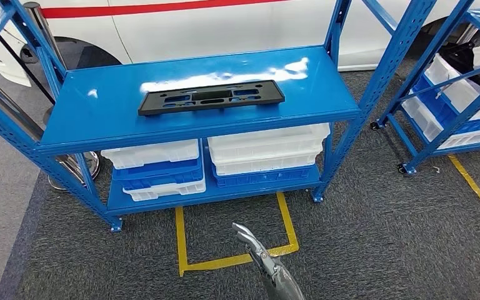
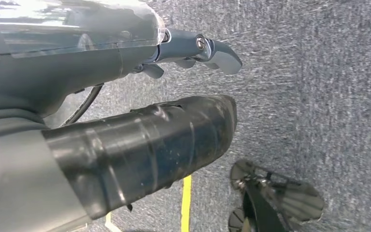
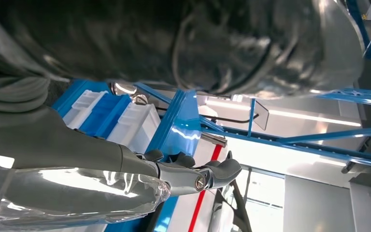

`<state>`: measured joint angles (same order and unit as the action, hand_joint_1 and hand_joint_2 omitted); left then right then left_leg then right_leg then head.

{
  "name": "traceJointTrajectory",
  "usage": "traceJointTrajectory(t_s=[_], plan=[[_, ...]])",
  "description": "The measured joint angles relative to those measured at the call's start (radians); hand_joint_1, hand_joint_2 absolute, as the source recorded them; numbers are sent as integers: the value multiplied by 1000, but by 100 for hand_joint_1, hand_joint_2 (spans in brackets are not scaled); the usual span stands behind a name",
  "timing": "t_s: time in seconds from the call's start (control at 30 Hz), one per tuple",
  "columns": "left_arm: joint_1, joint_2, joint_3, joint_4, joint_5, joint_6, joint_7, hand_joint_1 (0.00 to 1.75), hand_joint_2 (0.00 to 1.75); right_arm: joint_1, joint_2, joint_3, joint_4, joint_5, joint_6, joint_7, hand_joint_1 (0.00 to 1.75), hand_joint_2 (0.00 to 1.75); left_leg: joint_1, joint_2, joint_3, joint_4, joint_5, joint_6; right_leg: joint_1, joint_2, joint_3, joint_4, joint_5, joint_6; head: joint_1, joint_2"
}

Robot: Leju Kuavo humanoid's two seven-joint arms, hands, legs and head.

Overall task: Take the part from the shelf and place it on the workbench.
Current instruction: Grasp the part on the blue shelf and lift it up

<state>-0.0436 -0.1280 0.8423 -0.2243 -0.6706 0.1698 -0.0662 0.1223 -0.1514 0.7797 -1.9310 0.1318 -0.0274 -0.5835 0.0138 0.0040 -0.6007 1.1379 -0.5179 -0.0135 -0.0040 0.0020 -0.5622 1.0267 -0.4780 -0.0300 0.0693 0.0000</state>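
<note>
Two tiers make up the blue metal shelf rack (image 1: 94, 112) that stands on grey carpet (image 1: 375, 237), with a white car body bearing a red stripe (image 1: 225, 25) right behind it. A second blue metal rack (image 1: 456, 100) stands near the first one's right end, loaded with white and blue bins. On the lower tier of the first rack sit stacked white and blue plastic bins (image 1: 215, 165), one stack toward the left end and one toward the right. A yellow tape outline (image 1: 234, 240) marks the carpet just in front of the rack's lower tier.

The long, flat black plastic part with cut-out slots (image 1: 211, 97) lies on the top tier, roughly at its middle, its length parallel to the front edge, nothing touching it.

The right hand (image 1: 247, 237) shows low in the head view over the carpet, in front of the rack and well apart from the part; in the right wrist view the right hand (image 3: 193, 171) has its fingers (image 3: 224, 170) extended and slightly curved, holding nothing. The left hand (image 2: 193, 53) hangs over the carpet, its fingers (image 2: 222, 53) loosely extended away from the thick thumb, also holding nothing.
</note>
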Motion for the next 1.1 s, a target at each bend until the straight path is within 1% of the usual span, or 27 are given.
traceJointTrajectory(t_s=[0.03,0.07,0.17,0.23,0.27,0.3,0.33,0.37,0.4,0.43,0.47,0.5,0.53,0.57,0.63,0.7,0.73,0.77,0.8,0.87,0.9,0.93,0.97,1.0,1.03,1.07,1.1], plan=[[-1,0,2,0,0,0,0,0,0,0,0,0,0,1,0,0,0,0,-1,-1,28,-60,21,3,1,1,0,5,-3,4,0,0],[-1,0,3,0,0,0,-1,0,0,0,0,0,0,2,1,0,0,0,-2,-1,46,-98,31,7,3,1,-1,8,-6,9,0,0],[-1,0,4,0,1,-1,-2,0,0,0,0,0,-1,5,1,1,0,0,-5,-3,52,-117,33,25,5,2,-2,8,-6,25,0,0],[0,0,5,0,2,-2,-3,0,0,0,0,0,-2,6,1,1,0,0,-2,-2,56,-125,38,38,3,1,-11,32,-24,36,1,0],[-1,0,6,0,3,-3,-3,0,0,0,0,0,-2,7,1,2,0,0,-1,-1,57,-128,40,43,1,1,-29,71,-47,41,1,0],[-1,0,6,0,3,-4,-3,0,0,0,0,0,-2,7,1,2,0,0,-1,-1,58,-129,40,47,-1,1,-57,129,-77,44,1,0],[-1,0,8,0,4,-6,-3,0,0,0,0,0,-2,8,1,2,0,0,-2,0,57,-129,39,49,-2,1,-93,198,-108,47,1,0],[-1,0,9,0,4,-7,-3,0,0,1,-1,0,-2,8,1,2,0,0,-3,0,58,-128,38,50,-4,1,-124,256,-126,48,1,0],[-1,0,10,0,4,-8,-3,0,0,1,-1,0,-2,8,1,3,0,0,-3,0,59,-128,36,51,-4,1,-143,286,-126,49,1,0],[-1,0,12,0,4,-9,-3,0,0,1,-1,0,-2,9,1,3,0,0,-3,0,62,-127,34,50,-4,0,-142,276,-106,48,1,0],[-1,0,13,0,5,-10,-3,0,0,1,-1,0,-2,9,1,3,0,0,-3,-1,66,-127,31,48,-4,0,-121,228,-70,46,1,0],[0,0,13,0,5,-11,-4,0,0,1,-1,0,-2,10,1,3,0,0,-3,-1,71,-127,27,46,-4,0,-90,160,-30,42,1,0],[0,0,13,0,5,-11,-4,0,0,1,-1,0,-2,10,1,3,0,0,-5,-1,75,-127,23,41,-2,0,-58,92,-5,38,1,0],[0,-1,13,0,5,-12,-4,0,0,0,-2,0,-3,10,1,3,0,0,-6,-2,77,-126,19,36,1,-1,-36,44,9,33,1,0],[-2,-1,14,0,5,-12,-5,0,0,1,-2,0,-4,10,1,4,0,0,-7,-1,77,-128,13,25,7,0,-21,10,4,25,1,0],[-3,0,16,0,5,-12,-5,0,0,1,-2,0,-6,11,1,4,0,0,-7,-1,84,-129,6,15,4,3,-14,3,2,14,0,0],[-4,0,17,0,6,-12,-5,0,0,1,-2,0,-6,11,1,4,0,0,-7,-1,82,-114,-4,11,1,3,-6,-3,2,8,0,0],[-4,0,18,0,6,-12,-5,0,0,1,-2,0,-7,11,1,4,0,0,-6,-1,68,-80,-23,7,-1,2,2,-9,1,2,-1,0],[-4,0,20,0,6,-13,-5,0,0,1,-2,0,-8,11,1,4,0,0,-4,-2,39,-23,-49,4,-1,0,9,-12,-2,-3,-2,0],[-2,0,22,0,6,-14,-6,0,0,1,-2,1,-8,11,1,4,0,0,-3,-2,-45,118,-98,-1,1,-2,19,-13,-12,-10,-2,0],[-1,0,22,0,6,-14,-6,0,0,1,-2,1,-8,11,1,4,0,0,-2,-1,-78,163,-100,-2,2,-1,25,-13,-19,-11,-2,0],[1,0,24,0,6,-14,-6,0,0,2,-2,1,-8,11,1,4,0,0,-2,-1,-93,170,-81,-3,2,1,33,-12,-26,-10,-3,0],[2,0,25,0,6,-14,-5,0,0,2,-2,1,-8,11,1,4,0,0,-2,-1,-88,137,-42,-2,2,3,45,-12,-35,-8,-3,0],[3,0,26,0,6,-14,-5,0,0,2,-2,1,-8,11,1,4,0,0,-2,-1,-67,72,8,0,2,4,57,-12,-44,-6,-3,0],[4,1,27,0,6,-14,-5,0,0,2,-2,1,-8,11,1,4,0,0,-4,-1,-41,7,45,3,3,4,67,-12,-55,-1,-2,0],[4,1,28,0,6,-14,-5,0,0,1,-2,2,-8,11,1,4,0,0,-5,-1,-17,-49,66,8,4,4,74,-10,-65,4,-2,0],[3,1,29,0,6,-14,-6,0,0,1,-2,2,-8,11,1,4,0,0,-8,-1,-2,-85,71,14,5,4,79,-10,-73,10,-2,0]])
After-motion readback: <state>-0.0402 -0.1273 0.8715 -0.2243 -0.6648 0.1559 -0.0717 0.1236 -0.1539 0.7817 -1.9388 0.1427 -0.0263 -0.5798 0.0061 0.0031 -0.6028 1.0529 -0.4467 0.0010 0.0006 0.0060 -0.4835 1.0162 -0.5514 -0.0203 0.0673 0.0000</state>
